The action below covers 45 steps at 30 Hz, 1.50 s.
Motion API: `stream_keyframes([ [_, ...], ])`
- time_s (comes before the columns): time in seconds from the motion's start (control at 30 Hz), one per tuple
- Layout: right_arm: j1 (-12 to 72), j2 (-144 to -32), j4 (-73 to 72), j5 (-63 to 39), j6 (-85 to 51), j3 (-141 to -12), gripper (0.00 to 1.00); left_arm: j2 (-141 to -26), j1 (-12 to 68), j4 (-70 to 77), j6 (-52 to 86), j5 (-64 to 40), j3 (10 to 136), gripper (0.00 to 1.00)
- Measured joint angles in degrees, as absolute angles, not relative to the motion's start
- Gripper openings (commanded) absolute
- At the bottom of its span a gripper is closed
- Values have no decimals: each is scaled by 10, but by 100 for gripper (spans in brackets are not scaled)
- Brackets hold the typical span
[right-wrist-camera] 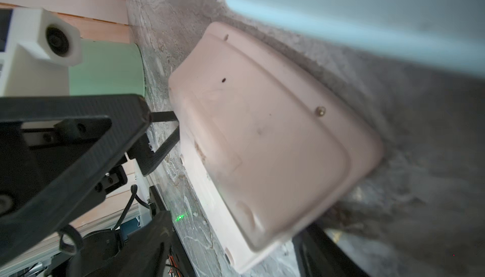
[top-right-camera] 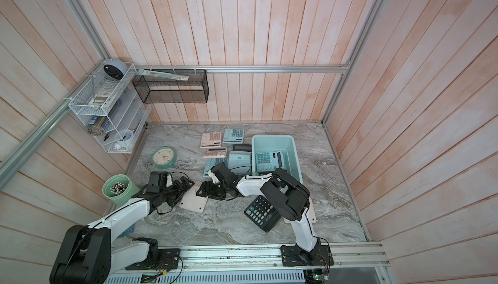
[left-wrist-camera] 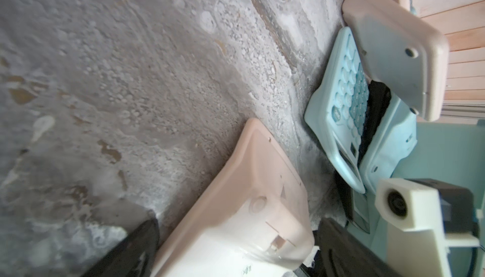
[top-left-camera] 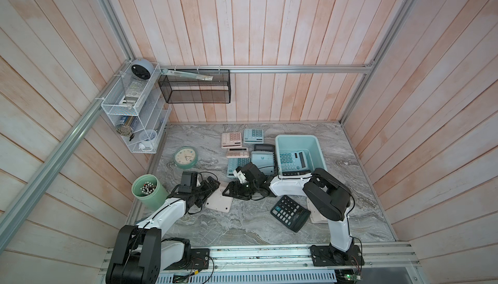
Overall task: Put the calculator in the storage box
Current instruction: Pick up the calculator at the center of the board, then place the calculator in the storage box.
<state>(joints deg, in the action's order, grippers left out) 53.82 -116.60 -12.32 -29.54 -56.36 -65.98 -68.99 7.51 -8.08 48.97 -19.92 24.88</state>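
Observation:
A pale pink calculator (top-left-camera: 218,200) (top-right-camera: 193,198) lies face down on the marble table, between my two grippers. My left gripper (top-left-camera: 208,192) (left-wrist-camera: 236,252) is open, its fingers (left-wrist-camera: 131,249) on either side of the calculator's near end (left-wrist-camera: 236,210). My right gripper (top-left-camera: 227,192) (right-wrist-camera: 236,241) comes from the other side, also open and straddling a corner of the calculator (right-wrist-camera: 262,131), with a gap at one finger (right-wrist-camera: 157,236). The storage box (top-left-camera: 318,145) (top-right-camera: 292,145), a pale teal tub, stands at the back right and holds a teal calculator (top-left-camera: 292,161).
A black calculator (top-left-camera: 289,212) lies in front of the right arm. Several pink, teal and black calculators (top-left-camera: 237,145) crowd the table left of the box. A round clock (top-left-camera: 185,157) and a green pen cup (top-left-camera: 147,191) sit at the left. A black mesh basket (top-left-camera: 195,88) hangs on the wall.

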Motion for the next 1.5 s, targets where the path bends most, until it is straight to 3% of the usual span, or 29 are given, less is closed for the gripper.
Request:
stream_keyframes([
  [0.1, 533, -1180, -171, -301, -592, -654, 68, -683, 90, -68, 502, -202, 239, 100],
  [0.23, 531, -1187, -217, -304, -625, -642, 56, -671, 102, -57, 513, -206, 227, 100],
  [0.5, 534, -1177, -280, -316, -644, -619, 16, -635, 103, -71, 528, -198, 212, 100],
  [0.6, 534, -1156, -271, -307, -634, -616, 7, -599, 104, -96, 537, -194, 213, 100],
  [0.77, 534, -1116, -218, -289, -587, -614, 4, -514, 105, -186, 540, -175, 253, 100],
  [0.97, 545, -1009, -51, -211, -433, -624, 3, -427, 101, -305, 529, -149, 362, 100],
  [1.3, 643, -879, 132, 53, -141, -655, 3, -433, 96, -441, 512, -161, 513, 100],
  [1.5, 732, -879, 101, 269, 32, -626, 2, -449, 94, -461, 518, -211, 539, 100],
])
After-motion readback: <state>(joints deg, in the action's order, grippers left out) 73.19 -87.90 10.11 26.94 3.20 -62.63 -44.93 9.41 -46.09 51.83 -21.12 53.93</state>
